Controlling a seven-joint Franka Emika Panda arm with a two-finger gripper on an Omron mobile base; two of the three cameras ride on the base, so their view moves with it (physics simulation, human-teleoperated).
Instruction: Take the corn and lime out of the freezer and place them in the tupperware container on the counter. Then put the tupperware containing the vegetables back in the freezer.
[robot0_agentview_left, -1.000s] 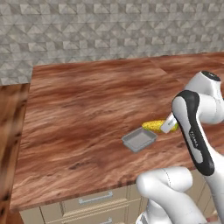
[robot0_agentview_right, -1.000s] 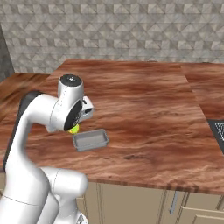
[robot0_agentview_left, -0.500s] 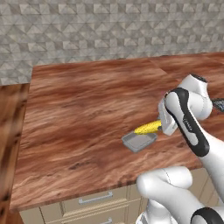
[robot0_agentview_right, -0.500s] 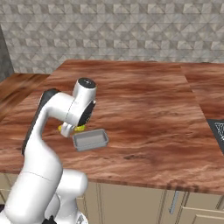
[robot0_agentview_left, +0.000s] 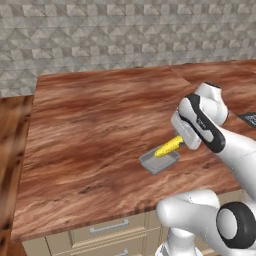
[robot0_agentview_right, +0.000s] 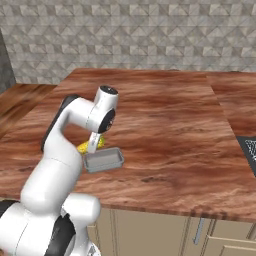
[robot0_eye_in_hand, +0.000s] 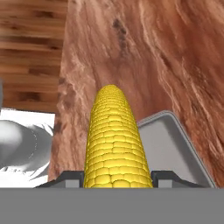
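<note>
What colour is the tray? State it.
Grey. The tray shows best in the right base view.

Bright and even all over. Soft, faint shadows only. No glare. A bit blocky and fuzzy, like a game.

We see the arm (robot0_agentview_left: 210, 125) bent forward and downward, our gripper (robot0_eye_in_hand: 117, 177) tilted low, its two fingers clamped on the corn (robot0_eye_in_hand: 114, 140).
</note>
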